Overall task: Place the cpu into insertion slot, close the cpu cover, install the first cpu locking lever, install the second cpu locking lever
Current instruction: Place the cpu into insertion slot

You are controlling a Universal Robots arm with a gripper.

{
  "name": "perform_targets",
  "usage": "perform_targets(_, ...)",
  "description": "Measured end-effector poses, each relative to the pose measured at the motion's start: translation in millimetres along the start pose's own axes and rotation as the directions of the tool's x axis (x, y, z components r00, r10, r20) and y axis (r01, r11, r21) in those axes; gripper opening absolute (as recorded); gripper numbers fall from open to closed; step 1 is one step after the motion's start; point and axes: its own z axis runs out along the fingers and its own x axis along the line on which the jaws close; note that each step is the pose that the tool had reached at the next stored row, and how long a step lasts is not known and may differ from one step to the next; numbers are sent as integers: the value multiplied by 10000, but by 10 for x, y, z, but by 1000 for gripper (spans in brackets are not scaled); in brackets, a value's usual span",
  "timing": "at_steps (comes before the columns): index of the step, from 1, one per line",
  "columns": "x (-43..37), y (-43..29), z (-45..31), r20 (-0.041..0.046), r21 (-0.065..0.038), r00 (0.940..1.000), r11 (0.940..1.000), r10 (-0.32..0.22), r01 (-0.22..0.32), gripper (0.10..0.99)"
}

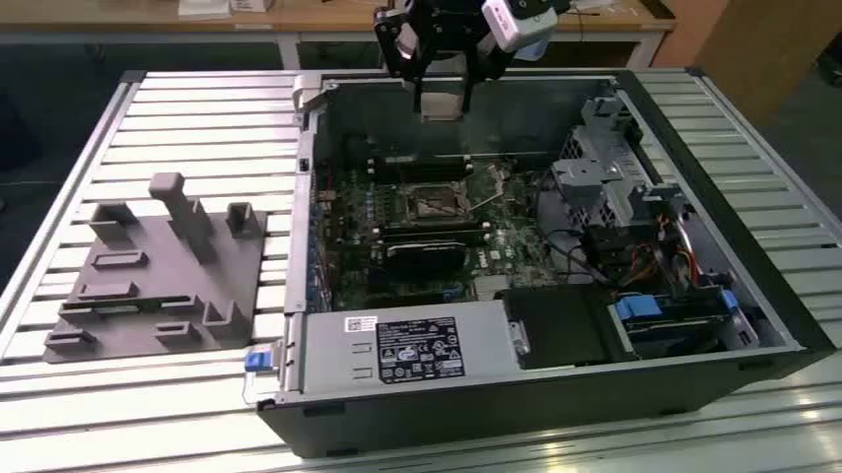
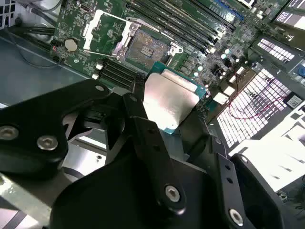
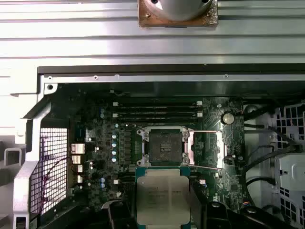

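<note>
My gripper (image 1: 441, 106) hangs above the far edge of the open computer case, shut on the cpu (image 2: 169, 102), a flat silver-grey chip clamped by its edges between the black fingers (image 2: 139, 107). In the first wrist view the cpu (image 3: 162, 196) lies just short of the insertion slot (image 3: 162, 145), well above the board. The insertion slot (image 2: 147, 46) is a square socket with a dark, bare centre. The cpu cover (image 3: 205, 148), a thin silvery frame, is swung open beside the socket, as the second wrist view also shows of the cpu cover (image 2: 102, 29). In the exterior view the slot (image 1: 428, 202) sits mid-board.
Long black memory slots (image 3: 157, 110) run beside the socket. A black graphics card (image 1: 428, 258) lies on its other side. The power supply (image 1: 408, 350) fills the case's near end, a drive cage (image 1: 605, 187) stands at the exterior view's right. A grey fixture block (image 1: 158, 276) sits outside the case.
</note>
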Motion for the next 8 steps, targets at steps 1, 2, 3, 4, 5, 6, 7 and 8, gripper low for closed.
perform_targets(1, 0, 0, 0, 0, 0, 10000, 10000, 0, 0, 537)
perform_targets(2, 0, 0, 0, 0, 0, 10000, 10000, 0, 0, 537)
perform_targets(3, 0, 0, 0, 0, 0, 10000, 10000, 0, 0, 537)
perform_targets(4, 0, 0, 0, 0, 0, 10000, 10000, 0, 0, 537)
perform_targets(5, 0, 0, 0, 0, 0, 10000, 10000, 0, 0, 537)
perform_targets(6, 0, 0, 0, 0, 0, 10000, 10000, 0, 0, 537)
perform_targets(7, 0, 0, 0, 0, 0, 10000, 10000, 0, 0, 537)
perform_targets(8, 0, 0, 0, 0, 0, 10000, 10000, 0, 0, 537)
